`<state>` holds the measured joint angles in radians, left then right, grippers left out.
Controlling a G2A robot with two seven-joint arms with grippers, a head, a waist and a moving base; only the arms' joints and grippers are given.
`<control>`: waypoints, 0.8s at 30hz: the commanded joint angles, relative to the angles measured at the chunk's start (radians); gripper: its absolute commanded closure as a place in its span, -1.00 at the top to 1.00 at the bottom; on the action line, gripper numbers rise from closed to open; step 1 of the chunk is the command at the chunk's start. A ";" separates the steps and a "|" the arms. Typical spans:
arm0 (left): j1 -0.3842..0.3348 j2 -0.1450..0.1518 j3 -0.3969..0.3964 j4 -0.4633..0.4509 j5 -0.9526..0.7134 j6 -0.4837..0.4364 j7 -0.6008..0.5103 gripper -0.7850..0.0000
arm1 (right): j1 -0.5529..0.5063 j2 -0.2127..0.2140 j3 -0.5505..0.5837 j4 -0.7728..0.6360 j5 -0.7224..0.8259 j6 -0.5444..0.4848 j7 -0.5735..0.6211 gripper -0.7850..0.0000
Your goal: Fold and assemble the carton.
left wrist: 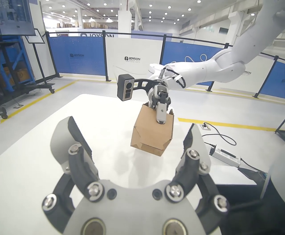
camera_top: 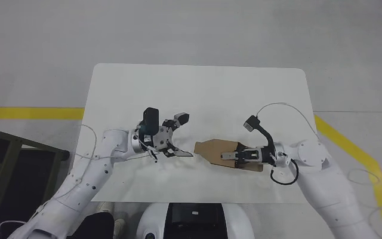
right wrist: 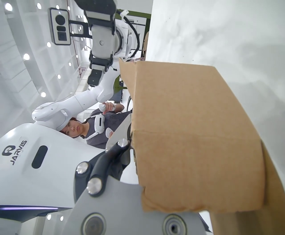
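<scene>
Carton (camera_top: 216, 149): judged light, thin-walled and easily creased; best taken by a wall beside a fold line, not by loose flaps. It is held tilted over the table (camera_top: 239, 89), one wall clamped in the right hand (camera_top: 230, 156). The left hand (camera_top: 182, 135) is spread wide, facing it, near but apart.

Large industrial hall, arranged as a robot test cell. A white table (camera_top: 197, 83) is fenced by blue barrier panels (left wrist: 89, 64). Yellow floor lines (camera_top: 42, 113) are painted on grey flooring. Rows of ceiling lamps (left wrist: 109, 20) and distant stacked boxes (left wrist: 92, 24) are seen.
</scene>
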<state>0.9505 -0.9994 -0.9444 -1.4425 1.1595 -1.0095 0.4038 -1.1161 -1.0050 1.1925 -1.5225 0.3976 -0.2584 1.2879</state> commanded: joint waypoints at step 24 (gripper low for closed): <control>-0.026 -0.030 0.014 0.048 -0.052 0.032 -0.159 1.00 | 0.019 0.000 -0.031 -0.056 0.022 0.004 0.014 -1.00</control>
<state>0.9240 -1.0288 -0.9287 -1.3948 1.1091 -0.9771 0.2453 -1.0983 -1.0050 1.1635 -1.5776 0.4215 -0.2551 1.2999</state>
